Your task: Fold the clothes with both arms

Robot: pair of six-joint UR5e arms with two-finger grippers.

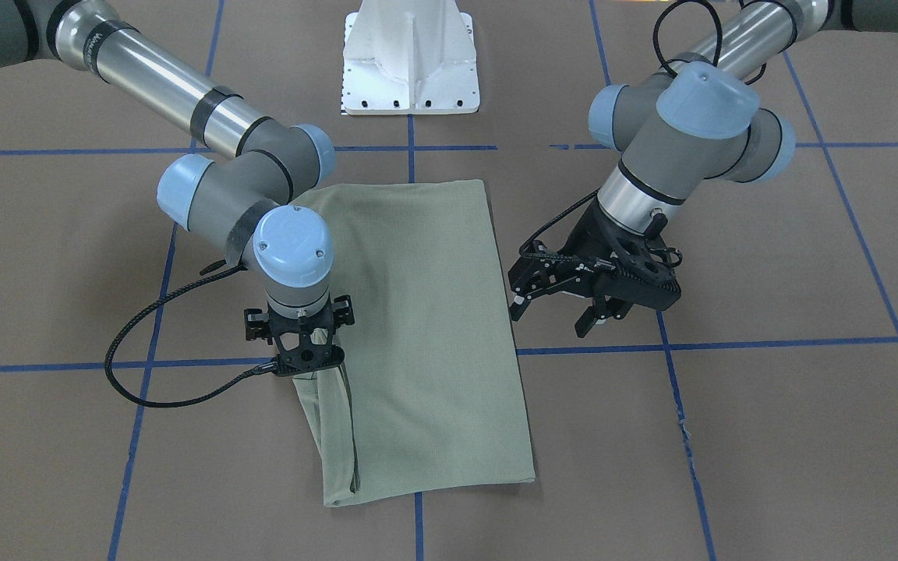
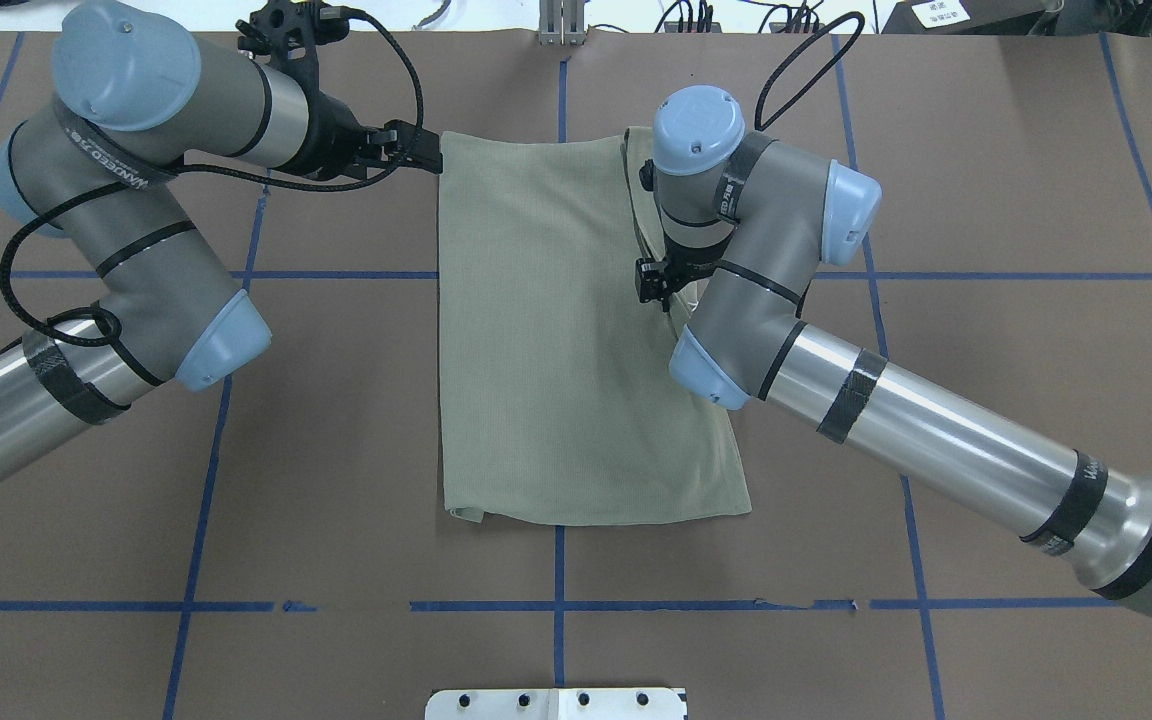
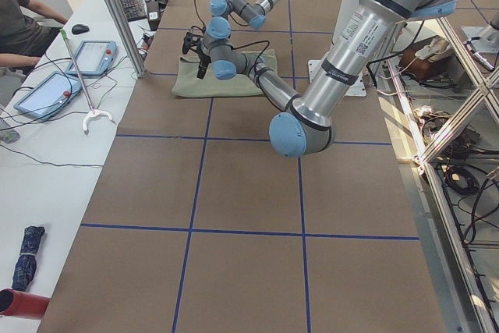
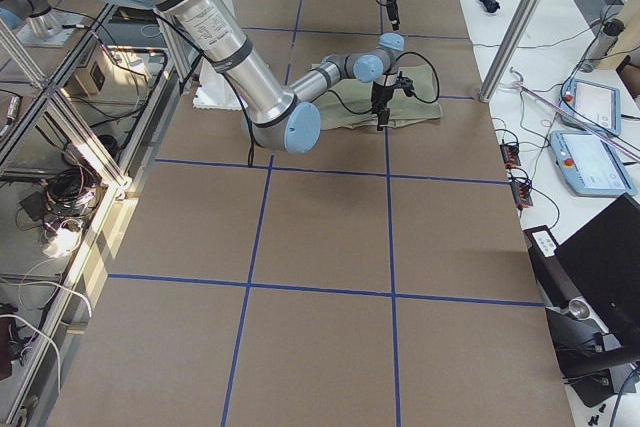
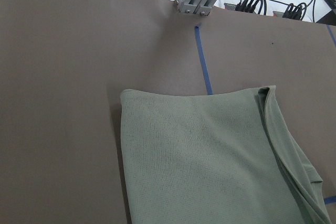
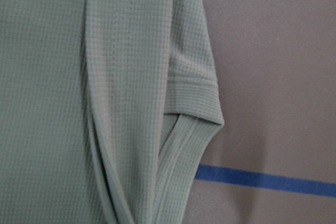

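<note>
A white pedestal base [image 1: 410, 70] stands on the brown, blue-taped table [image 1: 768, 436]; a side desk [image 3: 47, 161] holds a tablet [image 3: 95, 57].

One shirt [image 1: 426, 327]; two arms [image 1: 698, 148] [image 1: 160, 82]; perhaps one operator [image 3: 15, 21].

right end effector [image 1: 310, 365] — fingertips hidden | shirt [image 1: 426, 327] — one edge partly covered

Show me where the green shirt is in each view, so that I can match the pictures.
Front-facing: shirt at centre, below the white base.
Overhead: centre, above the base.
Exterior left: far, upper middle.
Exterior right: far, upper middle.
Left wrist: lower half.
Right wrist: fills the left side.
Landmark: the white base, seen in the four fixed views.
</note>
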